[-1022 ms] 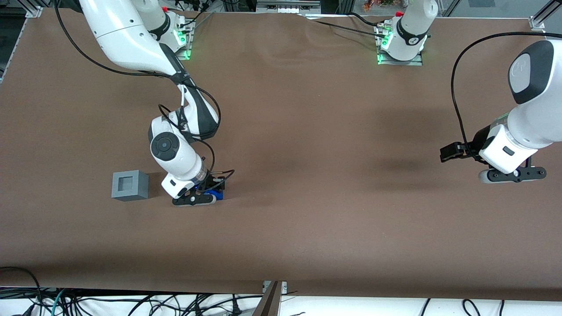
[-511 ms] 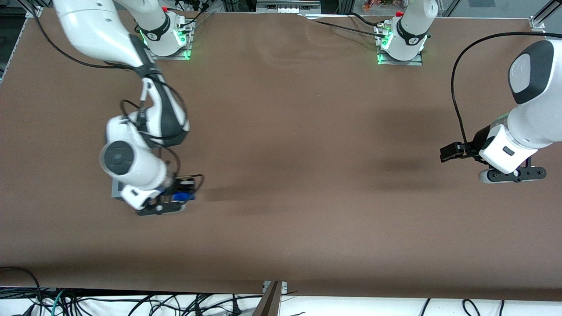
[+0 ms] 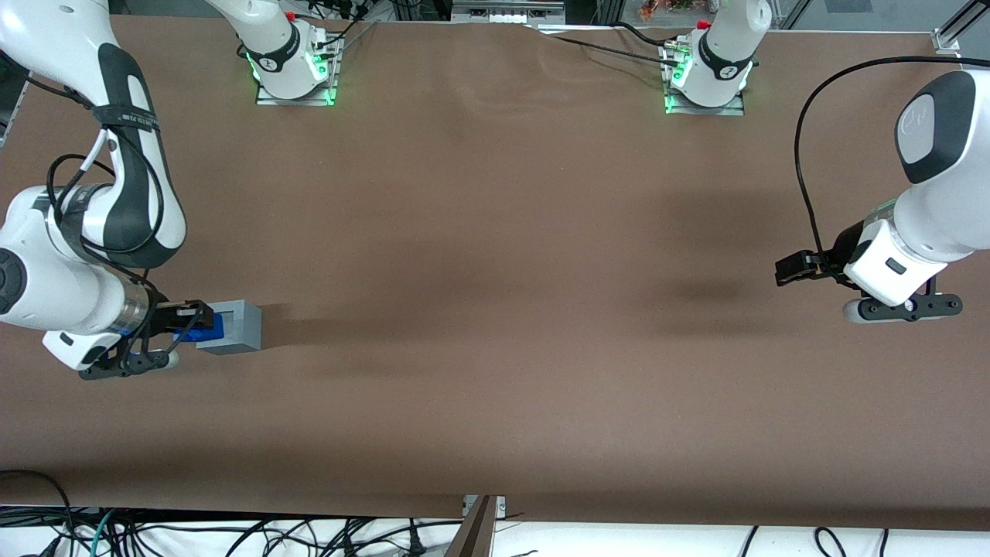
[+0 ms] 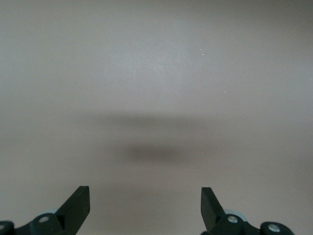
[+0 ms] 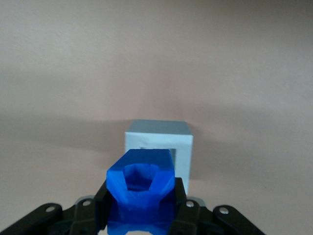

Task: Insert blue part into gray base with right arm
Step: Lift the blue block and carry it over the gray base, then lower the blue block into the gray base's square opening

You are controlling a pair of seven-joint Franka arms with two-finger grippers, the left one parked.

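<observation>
Brown covering spans the whole tabletop (image 3: 495, 309), which carries the gray base (image 3: 236, 329) toward the working arm's end. The right arm (image 3: 69, 255) reaches down beside that base, with its wrist held well above the surface.

The gray base stands flat on the tabletop with its square recess facing up; in the right wrist view the base (image 5: 157, 144) sits upright ahead of the claw, the recess partly hidden by the carried piece.

The claw (image 3: 166, 336) is clamped on the blue part (image 3: 203, 331), one finger on each side. In the right wrist view the blue part (image 5: 140, 183) is gripped between the black fingers (image 5: 183, 208) and held clear of the tabletop. It overlaps the edge of the base in the front view and hangs to one side of it, though height is hard to read.

Step in hand: transport, close to alignment. Insertion is not yet done.

Next move: centre the blue part over the recess, square its faces to the opening, then lower straight down before releasing.
</observation>
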